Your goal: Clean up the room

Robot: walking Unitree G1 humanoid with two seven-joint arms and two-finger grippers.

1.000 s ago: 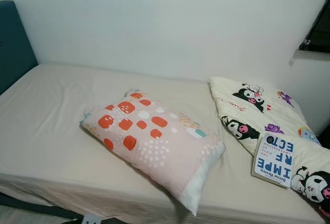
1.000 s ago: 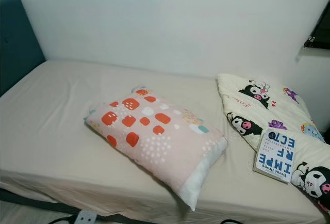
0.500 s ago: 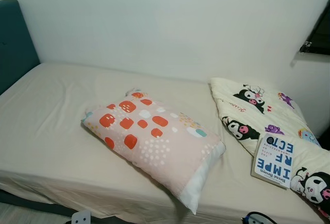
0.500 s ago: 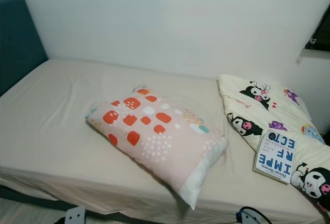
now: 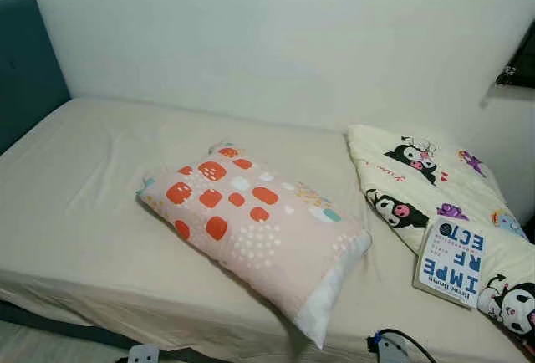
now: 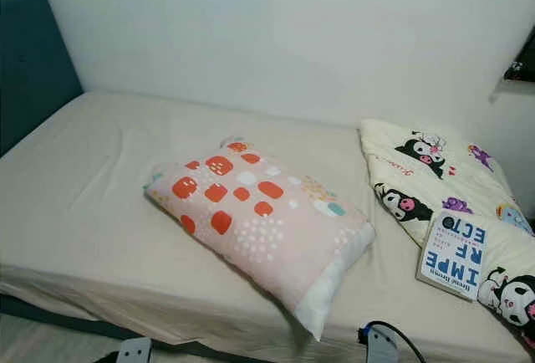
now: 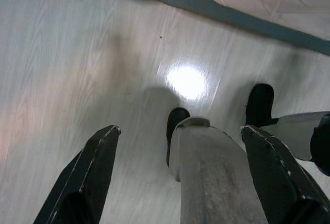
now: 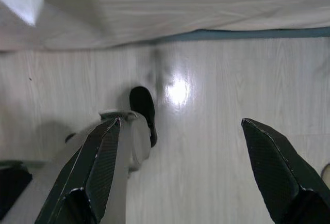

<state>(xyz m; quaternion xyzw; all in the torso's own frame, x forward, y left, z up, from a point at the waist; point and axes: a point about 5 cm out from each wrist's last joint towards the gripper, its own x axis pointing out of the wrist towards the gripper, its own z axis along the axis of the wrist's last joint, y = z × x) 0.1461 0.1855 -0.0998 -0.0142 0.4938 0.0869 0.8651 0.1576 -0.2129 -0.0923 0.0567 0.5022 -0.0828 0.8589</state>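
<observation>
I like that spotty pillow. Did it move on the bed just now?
No. The pillow keeps its spot beside the cartoon blanket and the book; the camera shifted.

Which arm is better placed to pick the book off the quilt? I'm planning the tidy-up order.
Probably the right. The book lies on the cartoon quilt at the bed's right end, on the right gripper's side. Both grippers, left too, hang open over the floor, so side decides.
</observation>
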